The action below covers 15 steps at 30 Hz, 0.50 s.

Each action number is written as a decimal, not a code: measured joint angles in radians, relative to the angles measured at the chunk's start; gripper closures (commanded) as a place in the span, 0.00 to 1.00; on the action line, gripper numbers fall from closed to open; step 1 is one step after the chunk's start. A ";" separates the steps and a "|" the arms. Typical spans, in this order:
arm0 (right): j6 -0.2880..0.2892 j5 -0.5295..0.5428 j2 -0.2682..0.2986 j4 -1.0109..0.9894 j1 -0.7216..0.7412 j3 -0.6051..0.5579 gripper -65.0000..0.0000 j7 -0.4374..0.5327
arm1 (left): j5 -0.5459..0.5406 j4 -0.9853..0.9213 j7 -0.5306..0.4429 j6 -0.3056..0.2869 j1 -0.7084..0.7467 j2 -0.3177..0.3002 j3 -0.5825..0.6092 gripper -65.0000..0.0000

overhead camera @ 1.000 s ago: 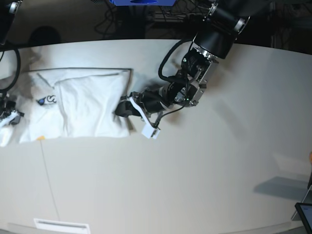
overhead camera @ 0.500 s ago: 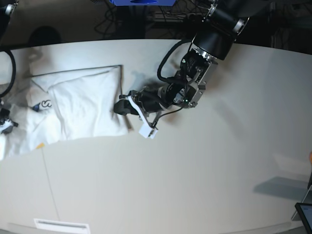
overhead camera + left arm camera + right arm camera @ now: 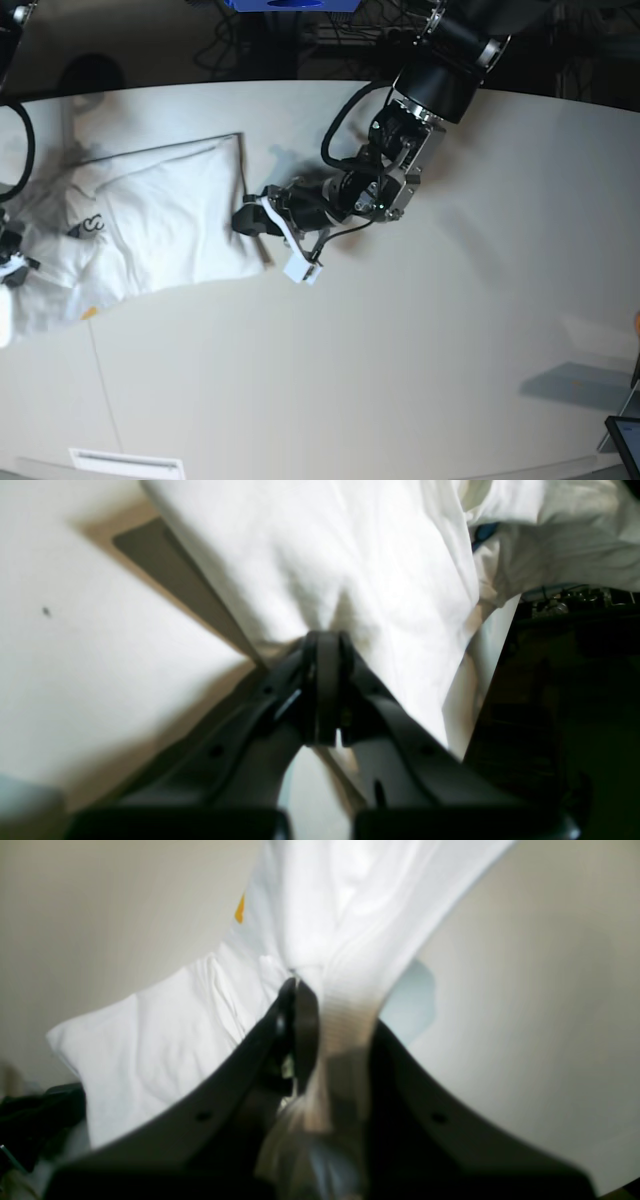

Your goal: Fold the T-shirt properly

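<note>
Looks roughly halfway: the T-shirt (image 3: 150,225) is partly folded and stretched between the grippers; the left claw (image 3: 245,221) and right claw (image 3: 312,990) are each clenched on an opposite edge of it; squaring up remains.

White T-shirt (image 3: 160,225) with blue and orange print, black tools.

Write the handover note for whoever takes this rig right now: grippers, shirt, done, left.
Left gripper: shut on the T-shirt's edge nearest the table's middle.
Right gripper: shut on a bunched, ribbed part of the shirt at its far end.
T-shirt: partly folded, white side up, a bit of print showing, stretched between both grippers near the table's end.
Left: set it flat, finish the folds, release.
</note>
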 measured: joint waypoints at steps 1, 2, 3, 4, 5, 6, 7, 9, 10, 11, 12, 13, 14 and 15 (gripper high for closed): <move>-0.002 -0.001 -0.002 0.002 -0.008 0.000 1.00 -0.006 | 0.000 0.000 0.001 0.000 -0.002 -0.001 0.000 1.00; -0.008 -0.001 -0.002 0.007 -0.013 -0.001 1.00 -0.008 | 0.001 0.000 0.001 0.001 -0.002 -0.001 0.000 1.00; -0.010 -0.001 -0.005 0.011 -0.014 -0.001 1.00 -0.010 | 0.003 0.000 0.001 0.001 -0.003 0.003 -0.002 1.00; -0.010 -0.006 -0.012 0.016 -0.013 -0.001 1.00 -0.008 | 0.003 0.000 0.000 0.003 -0.003 0.009 -0.002 1.00; -0.010 -0.006 -0.018 0.022 -0.011 -0.001 1.00 -0.003 | 0.003 0.000 0.001 0.002 -0.003 0.016 -0.002 1.00; -0.010 -0.016 -0.026 0.029 -0.011 -0.001 1.00 -0.006 | 0.003 0.000 0.001 0.002 -0.003 0.023 -0.002 1.00; -0.011 -0.063 -0.034 0.050 -0.011 -0.012 1.00 -0.006 | 0.002 0.000 0.001 0.002 -0.003 0.024 -0.002 1.00; -0.017 -0.204 -0.044 0.100 -0.011 -0.072 1.00 -0.006 | 0.004 0.000 0.001 0.002 -0.005 0.023 -0.002 1.00; -0.015 -0.243 -0.054 0.115 -0.010 -0.106 1.00 -0.005 | 0.003 0.000 0.001 0.002 -0.005 0.023 -0.002 1.00; -0.014 -0.289 -0.069 0.123 -0.008 -0.142 1.00 0.001 | 0.003 0.000 0.001 0.002 -0.005 0.023 -0.002 1.00; -0.014 -0.327 -0.089 0.125 -0.008 -0.171 1.00 0.002 | 0.003 0.000 0.001 0.002 -0.005 0.023 -0.002 1.00; -0.007 -0.369 -0.111 0.124 -0.009 -0.196 1.00 0.000 | 0.003 0.000 0.002 0.002 -0.005 0.022 -0.002 1.00; -0.007 -0.408 -0.125 0.124 -0.011 -0.219 1.00 0.000 | 0.002 -0.003 0.002 0.002 -0.010 0.021 -0.002 1.00; -0.008 -0.448 -0.130 0.124 -0.012 -0.240 1.00 0.006 | 0.002 -0.007 0.005 0.002 -0.014 0.022 -0.002 1.00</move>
